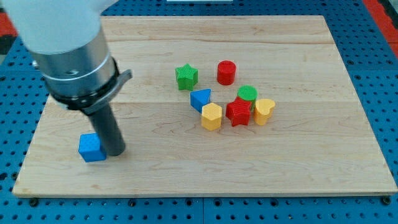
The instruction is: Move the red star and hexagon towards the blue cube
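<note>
Red star (238, 112) wedged between yellow hexagon (211, 116) and yellow heart (264, 111), bare surface (161, 168) leftward to blue cube (92, 148) touching my tip (114, 152); no jaws.

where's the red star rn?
The red star sits right of the view's centre in the cluster, touching the yellow hexagon on its left and the yellow heart on its right, with the green cylinder just above.
</note>
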You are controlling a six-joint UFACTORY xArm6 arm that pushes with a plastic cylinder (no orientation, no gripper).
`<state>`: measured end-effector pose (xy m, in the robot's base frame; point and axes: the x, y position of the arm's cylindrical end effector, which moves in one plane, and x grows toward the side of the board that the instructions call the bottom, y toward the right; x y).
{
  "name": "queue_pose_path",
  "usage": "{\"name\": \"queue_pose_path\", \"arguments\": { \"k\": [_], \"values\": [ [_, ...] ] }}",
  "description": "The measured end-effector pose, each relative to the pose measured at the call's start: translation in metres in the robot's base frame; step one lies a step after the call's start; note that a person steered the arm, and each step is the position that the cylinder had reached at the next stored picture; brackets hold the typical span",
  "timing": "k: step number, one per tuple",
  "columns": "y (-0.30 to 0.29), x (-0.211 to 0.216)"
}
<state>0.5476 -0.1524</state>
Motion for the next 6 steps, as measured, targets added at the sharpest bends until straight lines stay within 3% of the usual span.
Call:
{"name": "queue_pose_path", "arguments": {
  "k": [2, 4, 5, 6],
  "values": [
    [-0.063, 0.006],
    [0.008, -0.001],
    [0.090, 0.026],
    [0.209, 0.024]
  ]
}}
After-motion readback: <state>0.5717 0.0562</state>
